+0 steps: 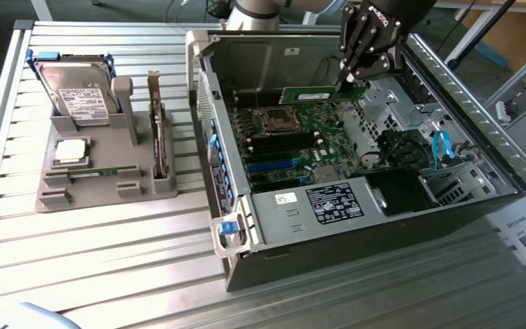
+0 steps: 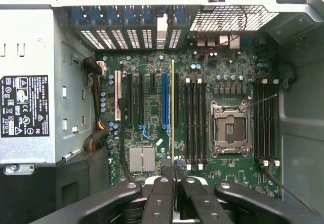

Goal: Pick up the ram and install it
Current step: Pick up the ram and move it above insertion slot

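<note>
An open computer case (image 1: 281,219) lies beside a grey holder (image 1: 98,195) (hard drive (image 1: 80,92) upright in it).

two ram sticks: one ram stick (image 1: 322,94) above the motherboard (image 1: 304,140), one ram stick (image 1: 94,173) on the grey holder (image 1: 98,193). one gripper (image 1: 348,81), one hard drive (image 1: 79,96), one processor chip (image 1: 71,152), one expansion card (image 1: 159,130), one computer case (image 1: 254,58), one processor socket (image 1: 277,122), one power supply (image 1: 331,202).
</note>
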Tool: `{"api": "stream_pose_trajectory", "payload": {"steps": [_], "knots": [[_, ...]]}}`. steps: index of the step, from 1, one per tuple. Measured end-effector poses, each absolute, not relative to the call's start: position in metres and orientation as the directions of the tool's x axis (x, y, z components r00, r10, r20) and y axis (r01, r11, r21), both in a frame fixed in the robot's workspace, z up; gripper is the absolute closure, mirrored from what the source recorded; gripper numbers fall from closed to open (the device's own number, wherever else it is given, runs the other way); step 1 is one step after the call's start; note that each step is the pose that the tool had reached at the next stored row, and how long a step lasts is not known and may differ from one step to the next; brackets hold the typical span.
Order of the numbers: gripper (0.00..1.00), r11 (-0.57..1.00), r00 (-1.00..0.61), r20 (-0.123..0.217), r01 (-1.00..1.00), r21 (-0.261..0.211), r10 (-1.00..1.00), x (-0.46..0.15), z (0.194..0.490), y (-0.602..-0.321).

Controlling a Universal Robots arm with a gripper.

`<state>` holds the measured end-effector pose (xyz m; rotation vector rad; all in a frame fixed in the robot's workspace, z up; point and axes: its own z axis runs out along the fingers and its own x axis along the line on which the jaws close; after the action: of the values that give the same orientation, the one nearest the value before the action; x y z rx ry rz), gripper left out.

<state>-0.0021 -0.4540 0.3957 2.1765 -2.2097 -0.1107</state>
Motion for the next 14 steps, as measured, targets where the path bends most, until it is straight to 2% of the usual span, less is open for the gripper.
{"api": "stream_pose_trajectory", "payload": {"steps": [14], "knots": [[0.88,0.014,-0.016,-0.023,-0.997,0.077,-1.0,-0.003,0.395,-0.44]]}}
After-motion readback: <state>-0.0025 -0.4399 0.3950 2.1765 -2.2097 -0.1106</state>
